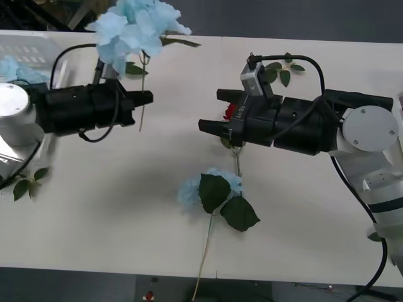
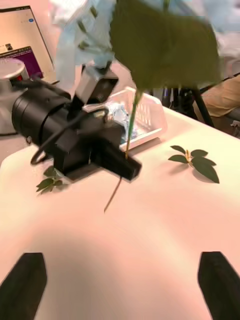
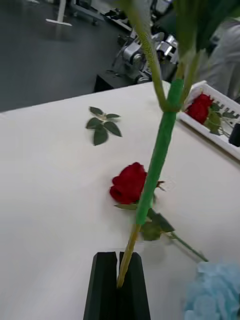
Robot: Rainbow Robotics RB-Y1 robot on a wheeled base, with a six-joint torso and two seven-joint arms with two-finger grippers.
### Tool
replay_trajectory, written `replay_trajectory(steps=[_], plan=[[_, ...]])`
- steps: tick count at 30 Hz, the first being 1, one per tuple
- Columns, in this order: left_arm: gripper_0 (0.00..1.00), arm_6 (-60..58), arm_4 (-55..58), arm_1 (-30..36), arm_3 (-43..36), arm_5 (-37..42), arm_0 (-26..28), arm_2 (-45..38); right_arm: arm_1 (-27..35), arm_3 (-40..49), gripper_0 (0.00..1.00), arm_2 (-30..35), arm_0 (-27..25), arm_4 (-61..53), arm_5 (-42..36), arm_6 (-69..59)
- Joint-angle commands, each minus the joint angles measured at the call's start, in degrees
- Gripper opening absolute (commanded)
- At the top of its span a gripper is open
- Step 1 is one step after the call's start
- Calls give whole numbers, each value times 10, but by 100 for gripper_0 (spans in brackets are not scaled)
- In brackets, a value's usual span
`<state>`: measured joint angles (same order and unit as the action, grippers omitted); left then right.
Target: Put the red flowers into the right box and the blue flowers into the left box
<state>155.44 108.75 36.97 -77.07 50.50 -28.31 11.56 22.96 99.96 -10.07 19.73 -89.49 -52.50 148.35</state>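
My left gripper (image 1: 146, 98) (image 3: 119, 262) is shut on the thin stem of a blue flower (image 1: 133, 25), held upright above the table's left side; its leaf and petals (image 2: 150, 40) loom in the right wrist view. My right gripper (image 1: 213, 111) (image 2: 120, 295) hangs open over a red rose (image 1: 230, 113) (image 3: 130, 182) lying mid-table. Another blue flower (image 1: 208, 189) (image 3: 215, 295) lies nearer the front edge. The left box (image 1: 25, 47) (image 2: 147, 117) holds a blue flower (image 1: 12, 69). The right box (image 3: 212, 117) holds a red rose (image 3: 200, 107).
Loose green leaf sprigs lie at the back right (image 1: 280, 69) (image 3: 102, 127) and at the left edge (image 1: 25, 185) (image 2: 50, 182), with one more (image 2: 195, 160) beside the left box. A monitor (image 2: 20, 35) stands behind the left arm.
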Motion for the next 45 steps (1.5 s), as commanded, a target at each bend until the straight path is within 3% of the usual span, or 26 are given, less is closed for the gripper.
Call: replay_trajectory(steps=[1, 6, 9, 17, 27, 37, 45], plan=[[0, -30, 6, 80, -7, 2, -4, -45, 31, 12, 100, 10, 22, -14, -8, -34], [0, -93, 5, 188, 20, 2, -4, -58, 87, 13, 100, 9, 34, -49, -55, -186], [0, -96, -2, 240, 80, 2, -5, -72, 131, 12, 100, 9, 39, -61, -88, -314], [0, -90, -130, 302, 195, -15, -29, -76, 205, 12, 100, -2, 65, -2, -132, -552], [0, -99, -310, 316, 258, -99, -34, -59, 208, -37, 100, -60, 125, 119, -144, -708], [0, -109, -292, 315, 308, -196, -34, 39, 173, -167, 100, -182, 212, 238, -91, -767], [0, -113, -278, 315, 318, -199, -34, 53, 118, -264, 100, -191, 254, 264, -87, -760]])
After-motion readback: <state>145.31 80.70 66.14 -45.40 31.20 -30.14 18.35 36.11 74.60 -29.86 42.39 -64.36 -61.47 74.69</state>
